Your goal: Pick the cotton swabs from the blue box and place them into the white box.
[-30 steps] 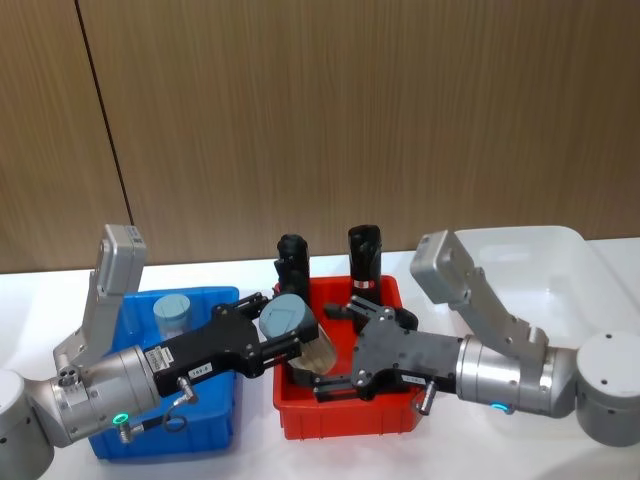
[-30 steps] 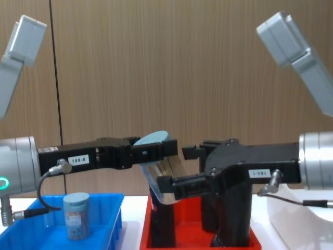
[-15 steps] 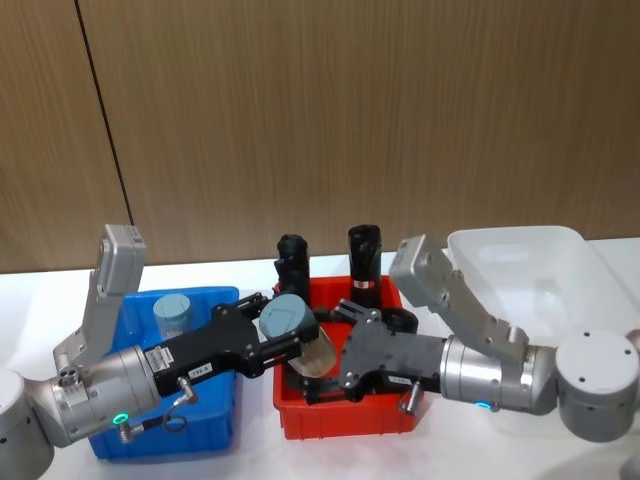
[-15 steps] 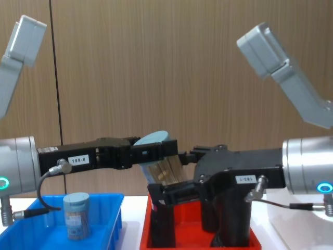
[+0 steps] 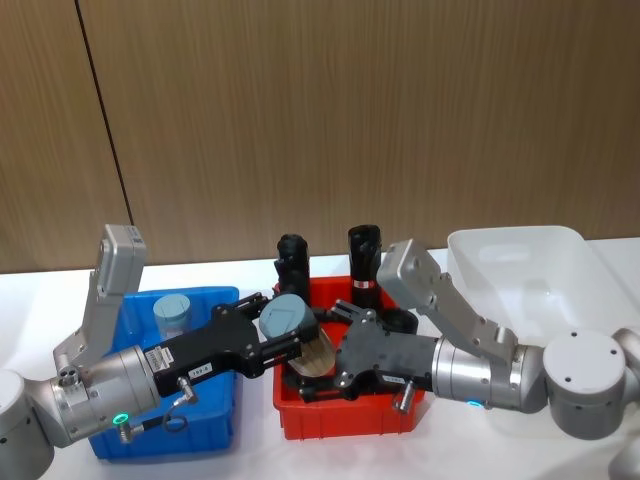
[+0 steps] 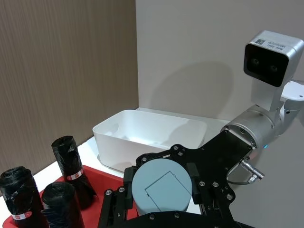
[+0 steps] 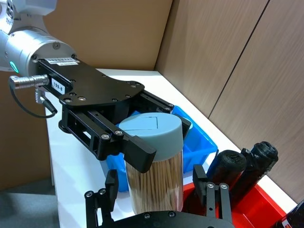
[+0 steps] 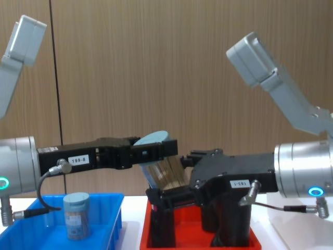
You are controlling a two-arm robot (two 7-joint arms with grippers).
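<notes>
A clear tub of cotton swabs [image 5: 312,352] with a grey-blue lid [image 6: 161,185] hangs tilted above the red bin [image 5: 350,422]. My left gripper [image 5: 289,326] is shut on it at the lid, as the chest view [image 8: 156,148] and the right wrist view [image 7: 135,135] also show. From the right, my right gripper [image 5: 322,372] stands open, one finger [image 7: 111,190] on each side of the tub's body [image 7: 154,175] with a gap. Another tub [image 5: 171,313] stands upright in the blue box [image 5: 215,428]. The white box [image 5: 520,268] sits at the far right.
Several tall black rolls [image 5: 364,255] stand in the red bin, between the blue box and the white box. A brown wood-panel wall rises behind the white table.
My right gripper has slid left toward the held tub, so its fingers now straddle the tub's body. The left gripper and the tub have stayed still.
</notes>
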